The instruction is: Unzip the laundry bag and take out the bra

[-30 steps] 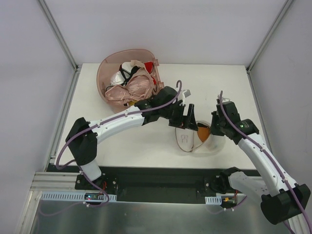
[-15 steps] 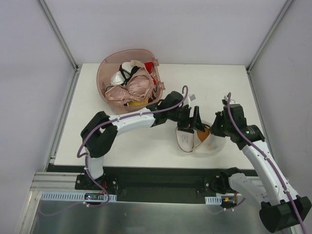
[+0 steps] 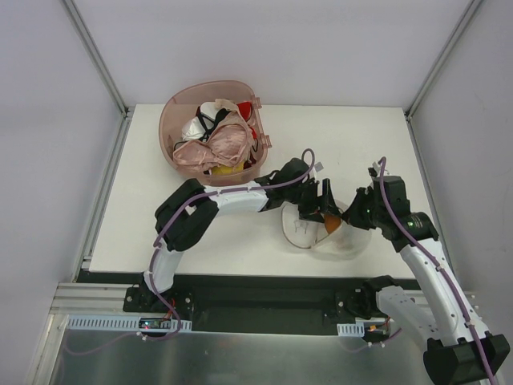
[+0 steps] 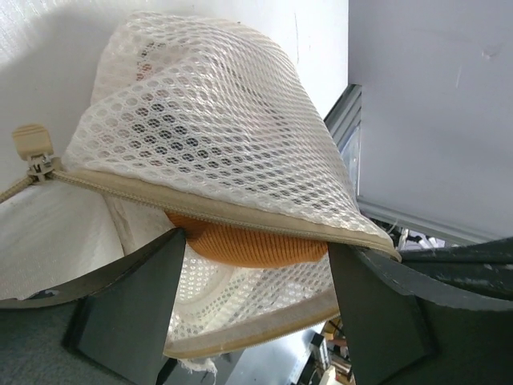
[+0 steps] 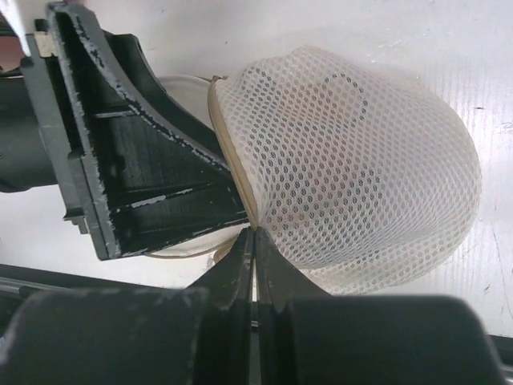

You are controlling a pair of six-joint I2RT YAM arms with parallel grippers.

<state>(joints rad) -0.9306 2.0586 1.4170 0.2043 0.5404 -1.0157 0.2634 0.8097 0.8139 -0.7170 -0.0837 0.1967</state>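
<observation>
laundry bag [image 3: 309, 234] on table [image 3: 361, 144], near edge, right of centre; zip part open, upper mesh half raised. left gripper [image 3: 317, 210] spread wide at mouth, fingers either side of orange ribbed fabric [image 4: 248, 245] inside bag, not closed on it. right gripper [image 5: 253, 241] pinched tight on bag's rim, right side. pale pink bra [image 3: 212, 148] in pink tub [image 3: 168, 128], far left.

A: Entry one?
B: Laundry bag [image 5: 353, 160]: white mesh dome, beige zip band along left edge. Lies on white table [image 5: 449, 48].
A: Entry two?
B: Right gripper [image 5: 254, 239]: fingers pressed together, pinching band. Left gripper finger [image 5: 144, 160]: black, close against band.
</observation>
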